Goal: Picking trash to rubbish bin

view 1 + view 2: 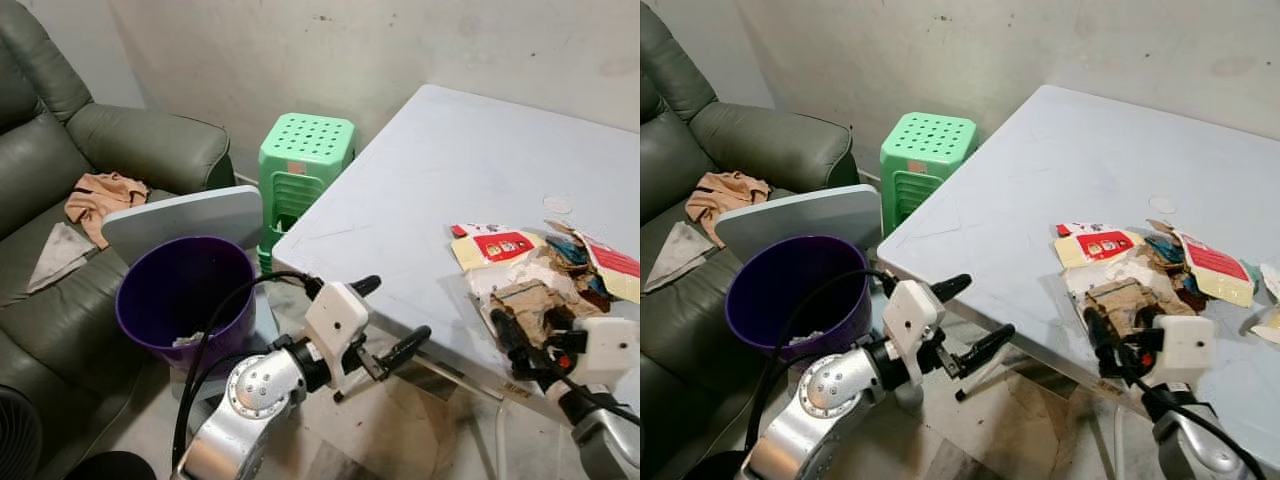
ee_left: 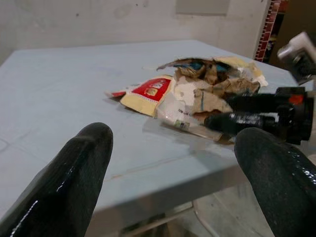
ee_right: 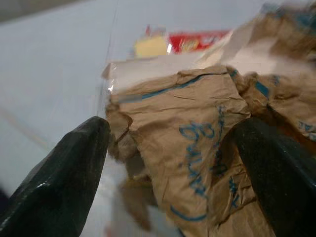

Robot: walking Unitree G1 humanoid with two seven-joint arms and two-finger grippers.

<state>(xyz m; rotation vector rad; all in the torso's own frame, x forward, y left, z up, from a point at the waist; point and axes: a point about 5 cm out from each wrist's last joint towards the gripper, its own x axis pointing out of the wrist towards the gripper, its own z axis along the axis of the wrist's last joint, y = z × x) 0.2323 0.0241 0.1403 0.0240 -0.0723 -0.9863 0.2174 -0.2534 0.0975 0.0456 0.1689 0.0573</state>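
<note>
On the white table's (image 1: 430,170) near edge, the right gripper (image 3: 173,148) is straddling one crumpled brown paper bag (image 3: 197,143), fingers spread.
One purple rubbish bin (image 1: 180,290) is standing beside one green stool (image 1: 305,165); the left gripper (image 1: 390,318) is hovering agape, holding nothing.

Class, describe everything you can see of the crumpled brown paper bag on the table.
The crumpled brown paper bag is creased kraft-looking paper with blue handwritten-style lettering and blue lines. It lies flattened and wrinkled, with ragged edges, at the near edge of the pale table, within a pile of trash beside clear plastic wrap and a red and yellow packet. The right gripper is open, one black finger on each side of the bag; whether they touch it cannot be told.
</note>
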